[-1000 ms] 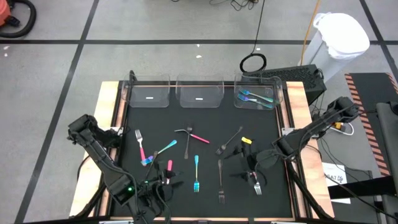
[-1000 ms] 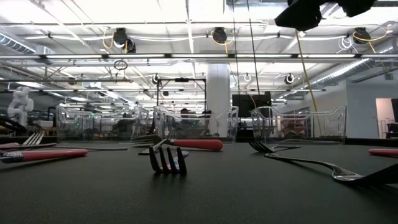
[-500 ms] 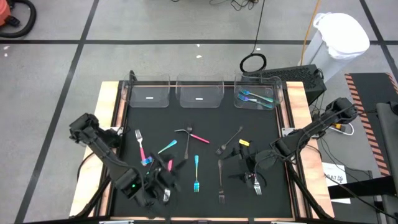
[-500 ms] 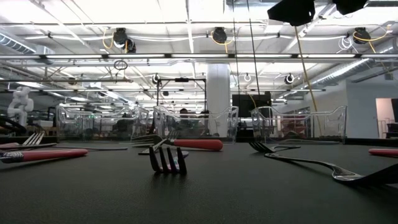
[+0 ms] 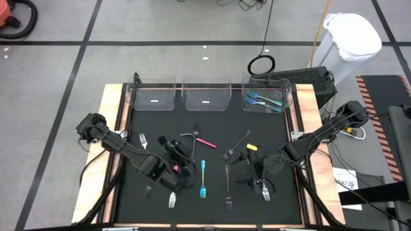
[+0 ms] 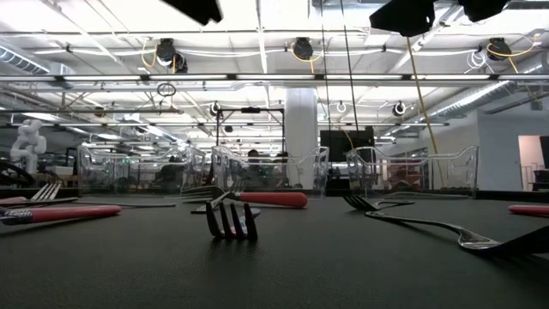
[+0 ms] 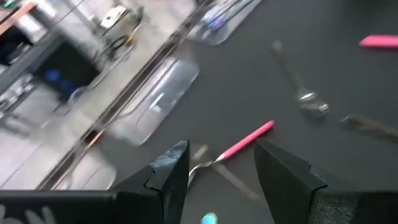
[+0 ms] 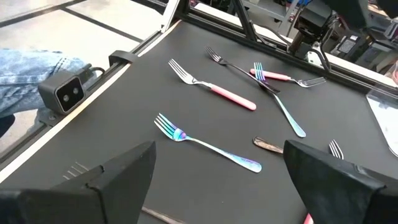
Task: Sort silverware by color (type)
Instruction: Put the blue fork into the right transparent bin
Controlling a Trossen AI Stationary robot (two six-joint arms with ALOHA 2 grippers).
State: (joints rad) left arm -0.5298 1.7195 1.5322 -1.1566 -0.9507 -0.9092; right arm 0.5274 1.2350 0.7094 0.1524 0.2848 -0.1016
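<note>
Left gripper (image 5: 172, 156): hovering over mat centre, fingers spread, nothing between them.
Right gripper (image 5: 264, 181): waiting at 4 o'clock, spread wide, carrying nothing.
Silverware: lying scattered; pink-handled fork (image 7: 239, 142) crossing a black fork (image 5: 190, 138) at 12 o'clock of centre; teal pieces (image 5: 263, 101) sitting in the 1 o'clock bin (image 5: 282, 87).
Risk: closing fingers may be catching both crossed forks, or nudging the slim handle flat away.

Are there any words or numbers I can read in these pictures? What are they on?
None can be read.
White label in the left clear bin: too small to read.
White label in the middle clear bin: too small to read.
Printed paper right of the table: blurred.
</note>
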